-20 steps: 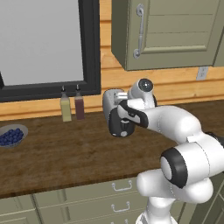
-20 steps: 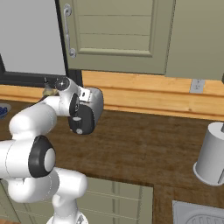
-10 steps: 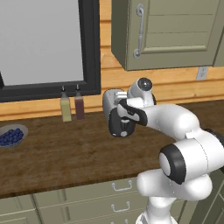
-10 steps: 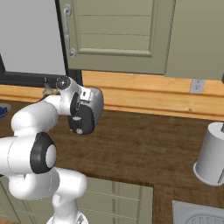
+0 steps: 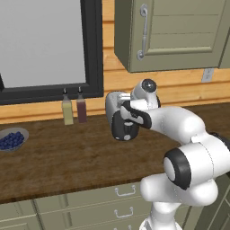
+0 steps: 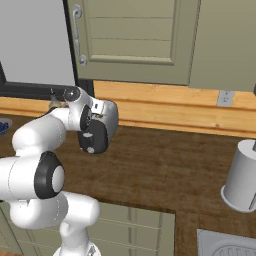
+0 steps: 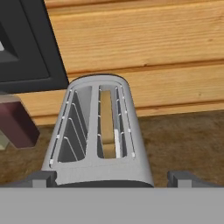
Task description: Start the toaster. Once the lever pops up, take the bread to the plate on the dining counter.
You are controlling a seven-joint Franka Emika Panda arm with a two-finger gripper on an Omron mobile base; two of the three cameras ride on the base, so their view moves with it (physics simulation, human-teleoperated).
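Left base view: toaster (image 5: 117,116) stands on the dark wood counter (image 5: 67,152) at approx 12 o'clock from the base, close to the wall; black end panel faces the base; gripper (image 5: 126,109) sits at the toaster's near end, jaws hidden behind the wrist; bottles (image 5: 74,108) at 10 o'clock; blueberry bowl (image 5: 11,140) far at 9.

Right base view: gripper (image 6: 98,114) over the near end of the toaster (image 6: 100,131); lever not discernible; paper towel roll well off at 3 o'clock.

Hand view: fingertips (image 7: 180,178) spread wide, one each side of the toaster (image 7: 98,135), holding nothing; bread (image 7: 107,122) sits upright in the right slot, left slot vacant.

Procedure (judgement): step = press lever; lever prob. on the black end, below cam; keep jaws clear of the shell; bring one tip onto the lever; push straight down to latch; don't shove the toaster back.
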